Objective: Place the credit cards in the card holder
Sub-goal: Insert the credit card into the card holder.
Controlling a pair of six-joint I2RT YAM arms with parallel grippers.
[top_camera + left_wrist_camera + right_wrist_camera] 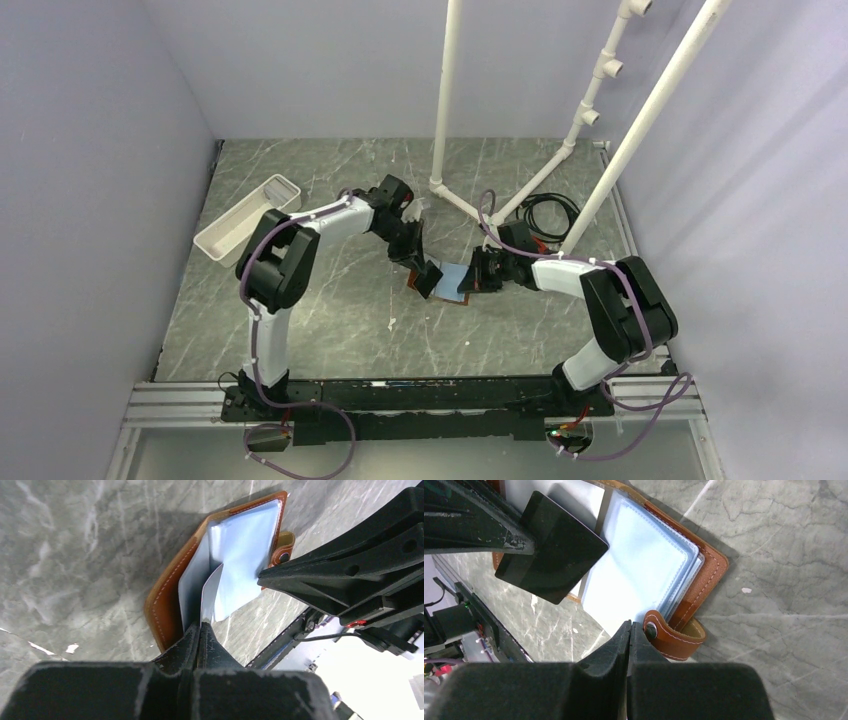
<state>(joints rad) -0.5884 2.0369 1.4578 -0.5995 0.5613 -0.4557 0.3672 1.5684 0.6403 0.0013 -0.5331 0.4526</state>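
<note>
At the middle of the table (330, 330), seen from above, the open card holder (452, 280) is flanked by the left claw (430, 272) and the right claw (478, 272). From the left wrist, a credit card (211, 592) is seen clamped on edge in the closed left claw, over the clear sleeves (245, 545). From the right wrist, the right claw is seen shut beside the strap tab (674, 635); whether a sleeve is pinched cannot be told. Insertion is judged in hand: the card must next be lined up with a sleeve mouth and slid in.
</note>
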